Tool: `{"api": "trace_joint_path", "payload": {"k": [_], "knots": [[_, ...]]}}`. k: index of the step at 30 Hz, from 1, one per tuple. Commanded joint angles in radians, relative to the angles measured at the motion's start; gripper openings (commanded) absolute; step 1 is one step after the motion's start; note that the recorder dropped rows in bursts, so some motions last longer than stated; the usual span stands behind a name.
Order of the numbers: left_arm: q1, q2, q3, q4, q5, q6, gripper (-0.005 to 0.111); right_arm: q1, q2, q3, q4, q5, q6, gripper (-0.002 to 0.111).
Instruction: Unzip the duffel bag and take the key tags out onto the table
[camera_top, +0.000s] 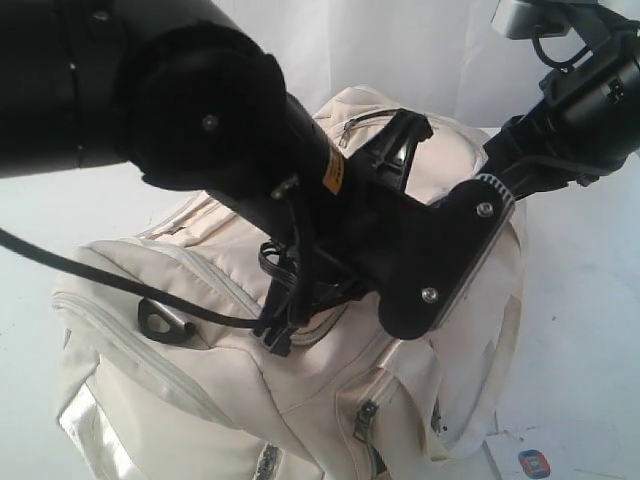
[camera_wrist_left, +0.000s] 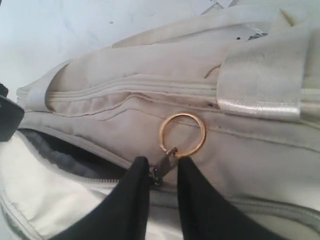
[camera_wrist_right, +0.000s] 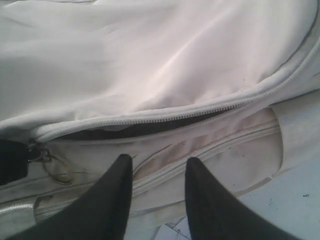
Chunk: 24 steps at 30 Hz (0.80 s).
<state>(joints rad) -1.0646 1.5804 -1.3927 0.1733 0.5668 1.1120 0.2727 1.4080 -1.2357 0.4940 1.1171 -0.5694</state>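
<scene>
The cream duffel bag lies on the white table. My left gripper is closing on the dark zipper pull, which carries a gold ring. Behind the slider the zip gapes and shows grey lining. My right gripper stands open just above the bag's side, nothing between its fingers, near a partly open zipper. The key tags are hidden. In the exterior view the black left arm covers part of the bag's top.
A black D-ring sits on the bag's near left side. A webbing handle crosses the bag beside the zip. A white card with a red-blue logo lies on the table at the bag's right.
</scene>
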Motion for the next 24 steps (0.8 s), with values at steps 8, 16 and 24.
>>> {"api": "trace_joint_path", "payload": {"k": [8, 16, 24], "knots": [[-0.004, -0.055, -0.005, -0.162, 0.078, -0.017, 0.0, -0.006, -0.002, -0.008, 0.0, -0.001, -0.001, 0.034], [-0.019, -0.04, -0.005, -0.159, 0.068, -0.012, 0.039, -0.006, -0.002, -0.008, 0.0, -0.001, -0.001, 0.034], [-0.019, 0.054, -0.005, -0.082, 0.058, -0.027, 0.045, -0.006, -0.002, -0.008, 0.0, 0.006, -0.001, 0.034]]}}
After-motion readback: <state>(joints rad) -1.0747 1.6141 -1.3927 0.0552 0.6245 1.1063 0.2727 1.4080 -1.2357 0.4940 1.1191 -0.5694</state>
